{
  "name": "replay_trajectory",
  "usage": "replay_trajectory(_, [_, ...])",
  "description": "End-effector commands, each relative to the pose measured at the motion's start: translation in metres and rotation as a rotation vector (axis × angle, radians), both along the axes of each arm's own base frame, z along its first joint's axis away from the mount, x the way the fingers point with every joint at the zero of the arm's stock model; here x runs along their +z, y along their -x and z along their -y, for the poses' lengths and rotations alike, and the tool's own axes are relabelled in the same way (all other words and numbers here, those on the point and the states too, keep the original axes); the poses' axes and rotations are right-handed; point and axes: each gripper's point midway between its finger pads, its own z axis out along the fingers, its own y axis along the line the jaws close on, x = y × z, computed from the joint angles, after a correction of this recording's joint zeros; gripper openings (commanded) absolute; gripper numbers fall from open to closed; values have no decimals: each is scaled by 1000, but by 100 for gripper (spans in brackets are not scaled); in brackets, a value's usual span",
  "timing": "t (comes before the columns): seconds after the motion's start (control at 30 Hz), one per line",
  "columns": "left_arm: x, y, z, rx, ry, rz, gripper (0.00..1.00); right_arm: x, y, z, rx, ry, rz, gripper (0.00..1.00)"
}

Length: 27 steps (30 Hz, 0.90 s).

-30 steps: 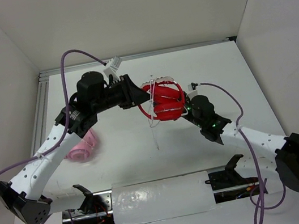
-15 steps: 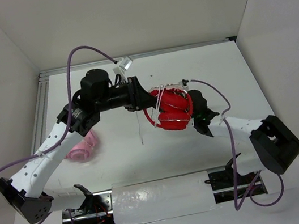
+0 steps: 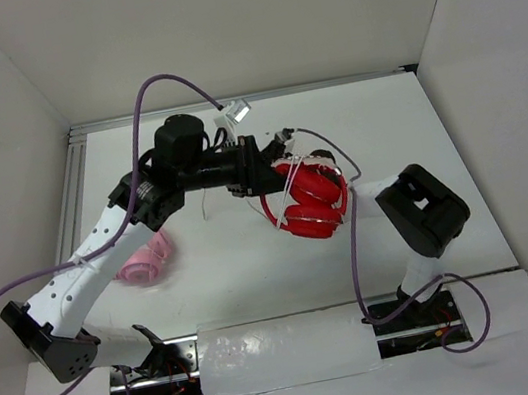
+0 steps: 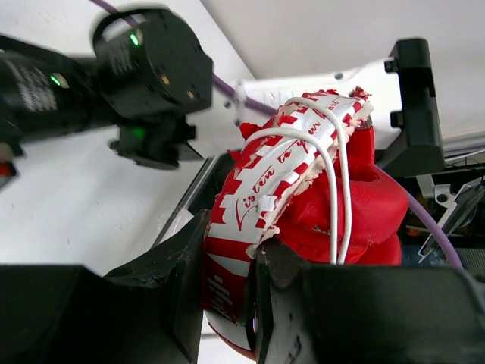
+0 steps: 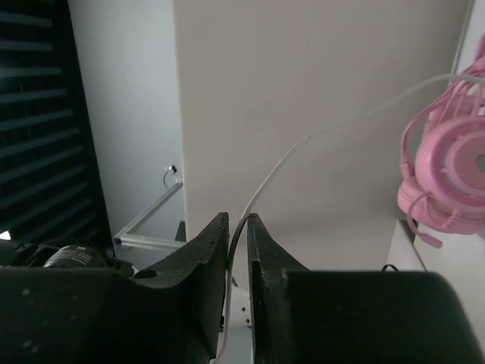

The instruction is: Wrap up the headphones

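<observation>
The red headphones [image 3: 310, 202] hang above the table's middle, cups together, with the thin white cable [image 3: 288, 188] looped across them. My left gripper [image 3: 254, 167] is shut on the red-and-white headband [image 4: 261, 182]; the fingers clamp it from both sides [image 4: 231, 239]. Two cable strands [image 4: 337, 189] run over the cups. My right gripper [image 3: 282, 141] sits at the headphones' far side, mostly hidden. In the right wrist view its jaws [image 5: 237, 218] are part open around the white cable [image 5: 288, 155], which rises out of them towards the upper right.
Pale pink headphones [image 3: 145, 261] lie on the table under the left arm and show in the right wrist view [image 5: 451, 171]. An aluminium rail [image 3: 72, 199] runs along the left edge. White walls enclose three sides. The right arm's elbow [image 3: 423, 206] is folded up right of the headphones.
The right arm has swung from the headphones' near right round to their far side, carrying the cable; the loose strand below has moved left. The left gripper has shifted slightly right with the headphones.
</observation>
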Motion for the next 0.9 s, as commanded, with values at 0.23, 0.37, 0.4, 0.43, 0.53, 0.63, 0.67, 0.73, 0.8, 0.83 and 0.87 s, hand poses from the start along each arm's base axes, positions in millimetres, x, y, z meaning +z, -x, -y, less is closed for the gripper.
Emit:
replay_trajectory(0.23, [64, 21, -14, -31, 83, 137, 0, 98, 44, -23, 264, -264, 438, 26])
replay_trajectory(0.37, [68, 28, -18, -45, 97, 154, 0, 98, 47, -24, 248, -253, 469, 26])
replay_trajectory(0.4, [67, 29, -18, -47, 95, 150, 0, 100, 48, -24, 251, -251, 486, 28])
replay_trajectory(0.43, [69, 29, -19, -46, 97, 157, 0, 100, 51, -26, 267, -246, 492, 30])
replay_trajectory(0.53, [74, 25, -19, -27, 90, 166, 0, 102, 64, -33, 325, -246, 524, 35])
replay_trajectory(0.63, [81, 17, -19, -15, 79, 183, 0, 103, 74, -36, 368, -259, 546, 35])
replay_trajectory(0.67, [83, 17, -20, -18, 77, 187, 0, 103, 77, -36, 371, -263, 552, 35])
replay_trajectory(0.73, [88, 11, -21, -20, 74, 188, 0, 101, 79, -38, 384, -243, 555, 34])
replay_trajectory(0.8, [91, 9, -23, -28, 78, 183, 0, 103, 82, -40, 382, -215, 571, 26])
replay_trajectory(0.83, [89, 9, -22, -37, 78, 175, 0, 99, 81, -41, 370, -199, 557, 19])
replay_trajectory(0.87, [87, 14, -21, -73, 86, 161, 0, 95, 77, -44, 357, -173, 520, 8])
